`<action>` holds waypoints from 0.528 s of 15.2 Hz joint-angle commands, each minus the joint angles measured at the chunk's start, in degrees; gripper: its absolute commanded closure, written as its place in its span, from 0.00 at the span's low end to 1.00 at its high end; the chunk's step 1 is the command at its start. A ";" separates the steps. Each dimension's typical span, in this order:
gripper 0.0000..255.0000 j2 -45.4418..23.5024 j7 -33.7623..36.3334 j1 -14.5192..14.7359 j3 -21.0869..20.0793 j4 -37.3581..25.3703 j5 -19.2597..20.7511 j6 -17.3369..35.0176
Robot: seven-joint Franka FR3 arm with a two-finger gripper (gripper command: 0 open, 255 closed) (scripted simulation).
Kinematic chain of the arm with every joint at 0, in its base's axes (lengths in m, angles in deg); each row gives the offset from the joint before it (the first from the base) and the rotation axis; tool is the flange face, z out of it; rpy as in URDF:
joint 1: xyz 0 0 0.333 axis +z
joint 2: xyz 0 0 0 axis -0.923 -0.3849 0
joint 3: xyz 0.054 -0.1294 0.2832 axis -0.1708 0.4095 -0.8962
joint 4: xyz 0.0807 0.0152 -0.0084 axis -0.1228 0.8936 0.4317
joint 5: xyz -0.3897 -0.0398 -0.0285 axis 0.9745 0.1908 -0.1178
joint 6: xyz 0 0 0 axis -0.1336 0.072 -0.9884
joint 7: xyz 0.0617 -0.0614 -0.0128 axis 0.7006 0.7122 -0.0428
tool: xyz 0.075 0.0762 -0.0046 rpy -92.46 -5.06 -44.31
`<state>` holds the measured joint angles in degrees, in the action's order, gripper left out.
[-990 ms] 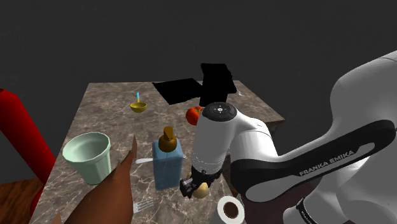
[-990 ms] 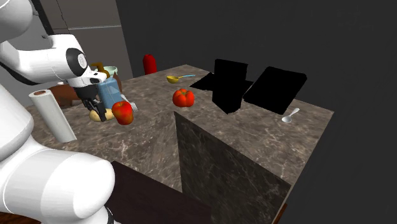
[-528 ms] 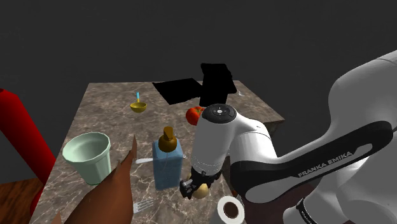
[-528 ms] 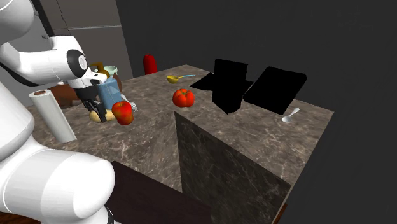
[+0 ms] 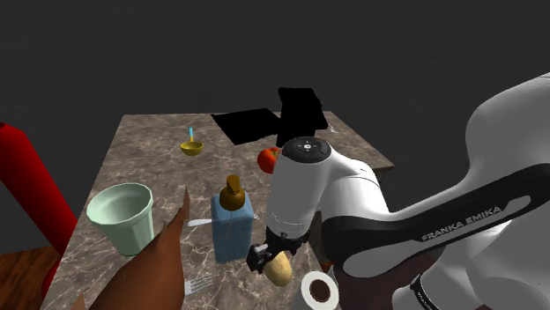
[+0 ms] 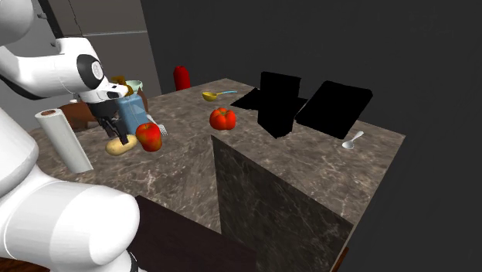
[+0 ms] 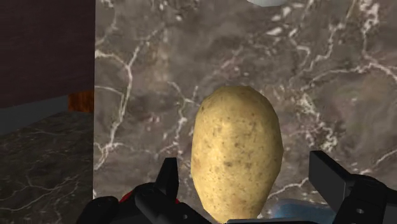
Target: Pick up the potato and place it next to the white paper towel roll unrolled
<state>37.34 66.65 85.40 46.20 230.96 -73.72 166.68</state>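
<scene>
Gripper [image 6: 115, 133] is released: its fingers [image 7: 167, 181] stand clear of the potato [image 7: 236, 153]. The potato lies on the counter [image 6: 185, 174], lower middle of the shoulder view, near the roll [image 5: 308, 292]. Hazard: the rounded potato may roll, or a finger may clip it on withdrawal.

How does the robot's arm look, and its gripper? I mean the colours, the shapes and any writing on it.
The arm has rounded white shells with dark bands at the joints. One band bears the white lettering FRANKA EMIKA. A round dark cap closes one joint. The gripper is all black, with two blocky fingers.
</scene>
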 commanded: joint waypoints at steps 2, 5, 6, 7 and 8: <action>0.00 3.29 -1.34 0.43 0.84 -2.67 -1.53 -5.75; 0.00 3.29 -1.34 0.44 0.85 -2.67 -1.52 -5.75; 0.00 3.29 -1.34 0.44 0.85 -2.67 -1.52 -5.75; 0.00 3.29 -1.34 0.44 0.85 -2.67 -1.52 -5.75; 0.00 3.29 -1.34 0.44 0.85 -2.67 -1.52 -5.75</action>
<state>40.64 65.30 85.84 47.06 228.32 -75.25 160.96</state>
